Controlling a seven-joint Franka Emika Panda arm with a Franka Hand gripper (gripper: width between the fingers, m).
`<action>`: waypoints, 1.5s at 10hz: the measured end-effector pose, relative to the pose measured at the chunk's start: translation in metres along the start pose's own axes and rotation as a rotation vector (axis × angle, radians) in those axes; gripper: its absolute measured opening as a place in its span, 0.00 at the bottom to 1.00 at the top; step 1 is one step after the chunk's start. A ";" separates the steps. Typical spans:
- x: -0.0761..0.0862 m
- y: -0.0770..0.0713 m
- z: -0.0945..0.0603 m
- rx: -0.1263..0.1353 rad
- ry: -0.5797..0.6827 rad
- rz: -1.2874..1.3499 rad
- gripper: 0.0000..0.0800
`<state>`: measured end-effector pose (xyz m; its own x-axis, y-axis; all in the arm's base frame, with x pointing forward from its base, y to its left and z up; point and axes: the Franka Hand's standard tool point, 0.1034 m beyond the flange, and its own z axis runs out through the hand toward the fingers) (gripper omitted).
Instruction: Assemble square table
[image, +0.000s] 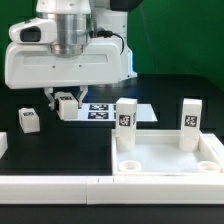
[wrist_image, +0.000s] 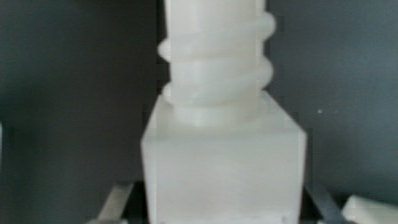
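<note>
The pincer (image: 68, 106) is clamped on one white leg (wrist_image: 217, 150). In the wrist view its fingers (wrist_image: 111, 200) press the two sides of the leg's square block. A narrower, ribbed round stem rises from that block, pointing away from the camera. In the exterior view this held leg hangs low over the black table (image: 60, 145), just at the exterior view's left of the marker board (image: 105, 110). Whether it touches the table cannot be told.

The square panel (image: 165, 155) lies flat on the table at the exterior view's lower right. It is white plastic with a raised rim, and round sockets show in its two near corners. Two more legs (image: 125, 122) (image: 190, 122) stand upright at its two far corners, each a stubby white block with a black-and-white tag facing the camera.

A fourth leg (image: 28, 122) sits apart on the table at the exterior view's left, also tagged. A long white rail (image: 55, 186) runs along the near edge, just beside the panel.
</note>
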<state>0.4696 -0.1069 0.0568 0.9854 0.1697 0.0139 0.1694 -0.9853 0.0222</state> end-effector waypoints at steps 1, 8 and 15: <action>-0.014 -0.004 0.008 0.015 -0.004 0.147 0.33; -0.037 -0.015 0.037 0.050 -0.025 0.545 0.33; -0.047 -0.023 0.040 0.080 -0.094 0.549 0.41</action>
<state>0.4198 -0.0933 0.0161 0.9261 -0.3670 -0.0875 -0.3713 -0.9277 -0.0390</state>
